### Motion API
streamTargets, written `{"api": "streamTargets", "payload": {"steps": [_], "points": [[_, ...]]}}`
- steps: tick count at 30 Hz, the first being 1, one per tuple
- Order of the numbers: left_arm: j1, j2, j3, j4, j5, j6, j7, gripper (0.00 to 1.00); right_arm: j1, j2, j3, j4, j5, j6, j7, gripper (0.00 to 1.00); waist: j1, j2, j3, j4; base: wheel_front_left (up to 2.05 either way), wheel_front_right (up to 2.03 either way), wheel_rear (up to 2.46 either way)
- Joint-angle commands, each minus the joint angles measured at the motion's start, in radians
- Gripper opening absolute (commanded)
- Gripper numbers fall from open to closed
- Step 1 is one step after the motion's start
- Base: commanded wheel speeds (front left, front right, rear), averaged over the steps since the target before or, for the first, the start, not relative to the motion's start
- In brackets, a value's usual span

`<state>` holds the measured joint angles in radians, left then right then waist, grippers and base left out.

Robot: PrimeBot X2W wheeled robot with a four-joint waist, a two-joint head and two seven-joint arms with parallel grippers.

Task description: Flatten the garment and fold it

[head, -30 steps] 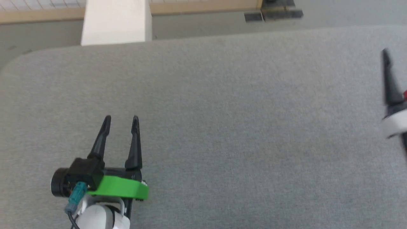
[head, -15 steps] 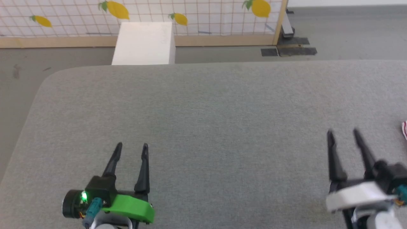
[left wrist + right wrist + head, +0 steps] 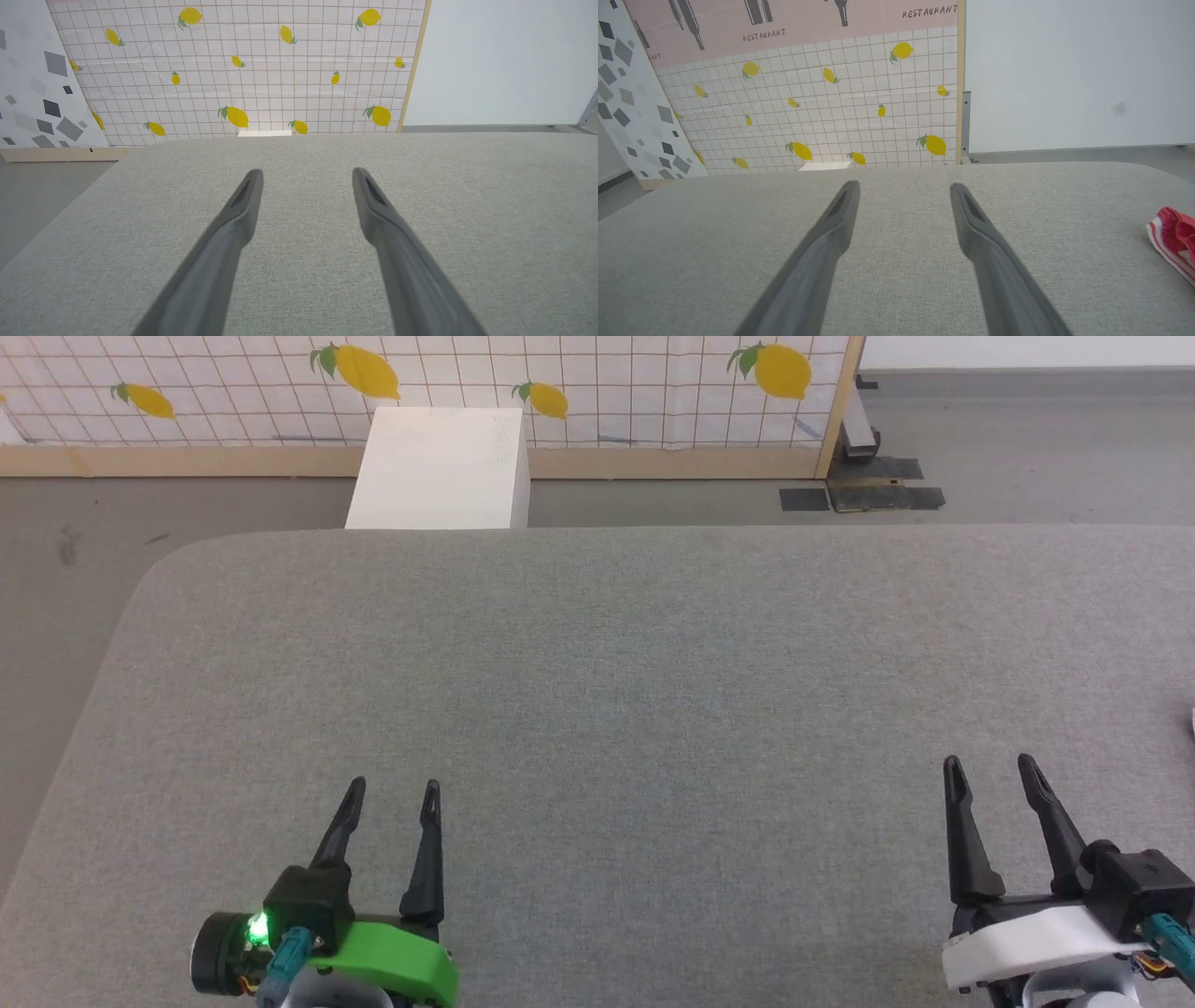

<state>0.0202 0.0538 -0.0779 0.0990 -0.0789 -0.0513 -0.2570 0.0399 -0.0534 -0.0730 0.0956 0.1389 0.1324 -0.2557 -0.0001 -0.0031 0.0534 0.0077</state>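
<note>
A red and white edge of the garment (image 3: 1172, 238) lies on the grey table at the far right of the right wrist view, bunched, most of it out of frame. My left gripper (image 3: 392, 791) hovers open over the table's near left, nothing between its fingers; its fingertips (image 3: 306, 173) also stand apart in the left wrist view. My right gripper (image 3: 990, 765) is open at the near right, well to the left of the garment, and empty (image 3: 903, 186).
The grey fabric-covered table (image 3: 616, 653) has a rounded far-left corner and spreads wide. Beyond its far edge stand a white box (image 3: 439, 457) on the floor and a lemon-patterned grid panel (image 3: 560, 383) with a wooden frame.
The head camera has tilted up and turned, bringing the far wall and both grippers into frame. The right gripper has come down to the lower right. Both stay open.
</note>
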Motion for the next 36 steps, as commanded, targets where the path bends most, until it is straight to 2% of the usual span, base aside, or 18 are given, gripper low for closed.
{"api": "streamTargets", "payload": {"steps": [1,15,21,22,36], "points": [[0.002,-0.003,0.000,0.004,0.012,0.006,-0.005,1.00,0.006,0.003,0.004,-0.006,-0.002,-0.002,-0.006,1.00,0.0001,0.0031,0.002,0.002,0.00,0.00,0.00],[0.000,-0.003,-0.002,0.004,0.004,0.016,-0.005,1.00,0.007,0.003,0.001,-0.016,-0.001,-0.002,-0.006,1.00,0.0001,0.0031,0.005,0.006,0.00,0.00,0.00],[0.002,-0.003,0.002,-0.013,-0.038,-0.003,-0.005,1.00,0.005,0.003,-0.004,-0.019,-0.001,-0.002,-0.006,1.00,0.0001,0.0031,0.004,0.005,0.00,0.00,0.00],[0.000,0.000,0.001,-0.014,-0.039,-0.001,0.000,0.00,0.001,0.000,-0.003,-0.013,0.000,0.000,0.000,0.00,0.0001,0.0000,0.004,0.005,0.00,0.00,0.00],[-0.002,0.000,0.007,-0.022,-0.029,0.003,0.021,0.00,-0.003,0.000,0.003,-0.018,-0.011,0.000,0.021,0.00,0.0001,0.0003,0.000,0.004,0.00,0.00,0.00]]}}
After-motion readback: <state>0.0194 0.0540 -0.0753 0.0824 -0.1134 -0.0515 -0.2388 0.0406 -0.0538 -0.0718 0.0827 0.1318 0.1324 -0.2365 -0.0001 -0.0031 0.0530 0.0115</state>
